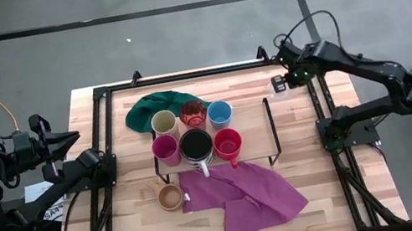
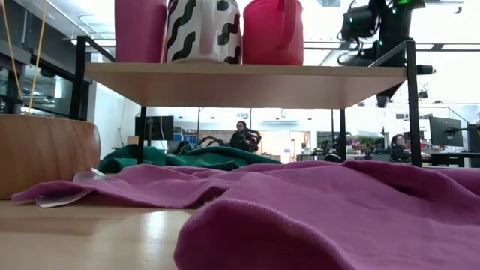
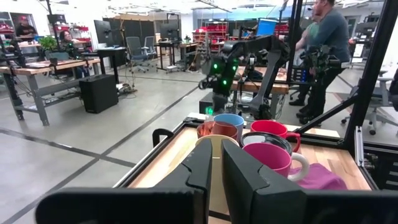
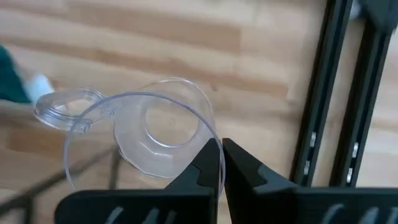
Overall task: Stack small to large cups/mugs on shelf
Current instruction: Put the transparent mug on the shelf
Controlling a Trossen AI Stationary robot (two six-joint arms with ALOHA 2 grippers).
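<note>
Tabletop (image 4: 155, 31) below: right gripper (image 4: 222, 155) pinches clear cup (image 4: 143, 137).

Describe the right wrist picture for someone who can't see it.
A clear glass cup with a small handle is pinched at its rim by the right tool, whose two dark fingers are shut on it. Below lies the light wooden table, with black metal frame bars along one side.

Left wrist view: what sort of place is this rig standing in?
Probably a robotics lab or open workshop: long workbenches carrying monitors, rolling office chairs, a bare concrete floor with marked lines, and people standing near another rig.
</note>
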